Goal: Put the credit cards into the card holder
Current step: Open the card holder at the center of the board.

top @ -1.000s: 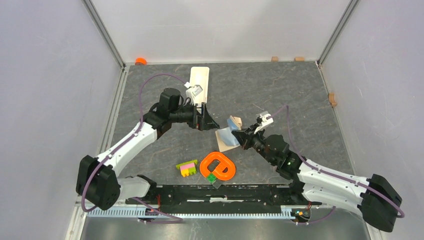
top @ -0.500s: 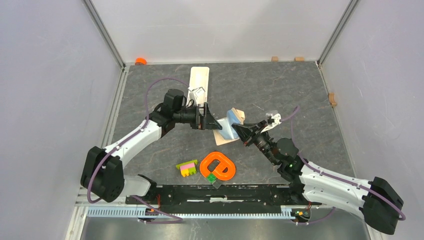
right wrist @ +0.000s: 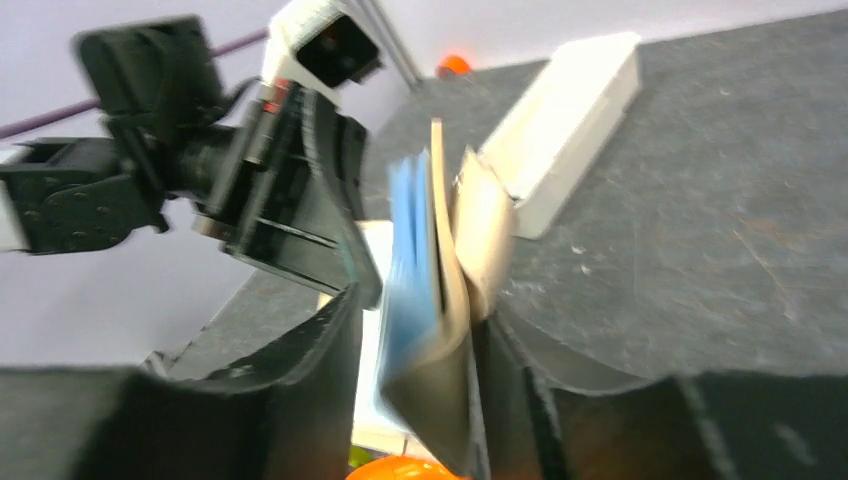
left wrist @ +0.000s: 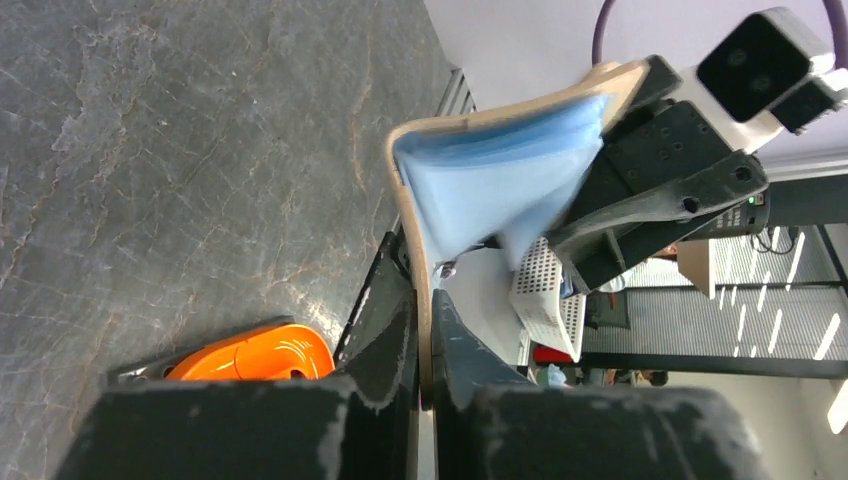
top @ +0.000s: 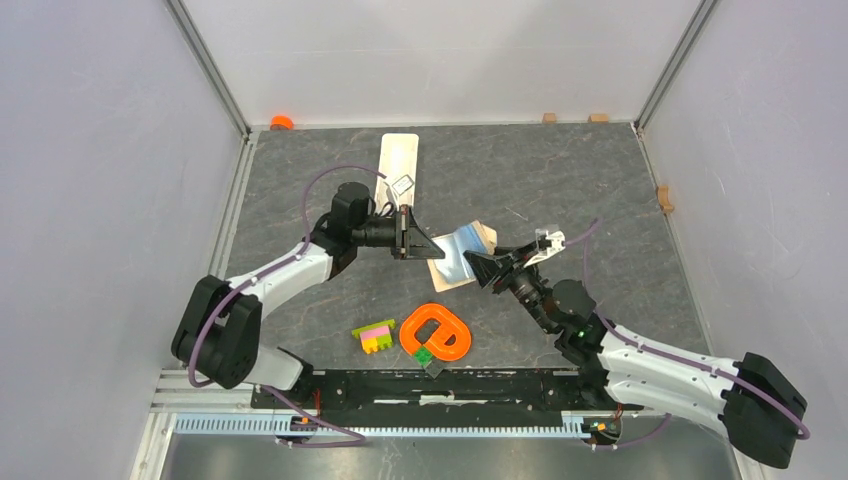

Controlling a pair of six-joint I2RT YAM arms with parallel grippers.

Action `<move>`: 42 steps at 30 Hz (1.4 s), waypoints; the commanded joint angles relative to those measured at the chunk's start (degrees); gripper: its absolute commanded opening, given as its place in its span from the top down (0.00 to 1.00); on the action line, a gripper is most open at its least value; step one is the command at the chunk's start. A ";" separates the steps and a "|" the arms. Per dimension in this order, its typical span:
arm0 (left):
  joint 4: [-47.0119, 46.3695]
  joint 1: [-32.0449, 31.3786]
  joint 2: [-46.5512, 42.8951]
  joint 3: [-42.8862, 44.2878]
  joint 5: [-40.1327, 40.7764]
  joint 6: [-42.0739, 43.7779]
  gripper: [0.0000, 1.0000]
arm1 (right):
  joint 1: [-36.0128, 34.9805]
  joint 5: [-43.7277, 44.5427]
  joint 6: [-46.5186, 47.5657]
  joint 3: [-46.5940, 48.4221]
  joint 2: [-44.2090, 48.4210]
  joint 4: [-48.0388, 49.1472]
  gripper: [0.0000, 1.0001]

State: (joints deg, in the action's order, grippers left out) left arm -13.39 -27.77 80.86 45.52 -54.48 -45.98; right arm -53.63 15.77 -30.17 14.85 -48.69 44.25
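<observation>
The beige card holder (top: 480, 236) hangs above the table between both grippers, with light blue plastic pockets (top: 458, 251) in its fold. My left gripper (top: 424, 245) is shut on the holder's thin beige edge (left wrist: 409, 210). In the left wrist view the blue pockets sit inside the curved holder. My right gripper (top: 476, 262) is at the holder's other side. In the right wrist view its jaws (right wrist: 420, 305) stand apart around the blurred holder (right wrist: 485, 230) and its blue pockets (right wrist: 408, 240), with a gap at the left finger.
A long white tray (top: 398, 160) lies behind the left gripper. An orange loop toy (top: 436, 333), pink-yellow-green bricks (top: 375, 336) and a small green brick (top: 424, 354) sit near the front. The pale flat piece (top: 441, 276) is the holder's other half. Small wooden blocks (top: 664, 198) line the walls.
My left gripper moved right to the holder and closed on its edge. The right gripper's jaws have widened around the holder, which swung flatter toward the left.
</observation>
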 commanded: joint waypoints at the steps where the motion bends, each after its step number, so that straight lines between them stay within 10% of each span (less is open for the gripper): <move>1: -0.94 -0.09 1.74 0.37 -0.87 -0.97 0.98 | 0.85 9.58 -2.67 1.19 1.64 -14.71 0.41; 8: 6.30 -0.44 7.08 1.08 3.22 3.44 0.98 | 11.39 -7.04 -3.48 -0.82 1.70 -22.80 0.21; 17: 12.87 -1.85 15.18 4.20 7.31 7.73 0.98 | 17.42 -20.54 -0.58 -0.90 -5.31 -21.64 0.28; 24: 25.30 -1.90 19.99 11.43 12.81 16.61 0.98 | 16.43 -30.12 3.62 2.93 -11.68 -20.96 0.53; 42: 34.06 -1.85 25.97 18.14 18.61 23.23 0.98 | 14.73 -16.15 3.27 6.42 -26.08 -30.52 0.60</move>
State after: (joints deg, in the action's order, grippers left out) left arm 16.88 -29.50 106.34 60.36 -40.03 -28.03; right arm -39.18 -6.44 -27.22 20.01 -74.59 17.74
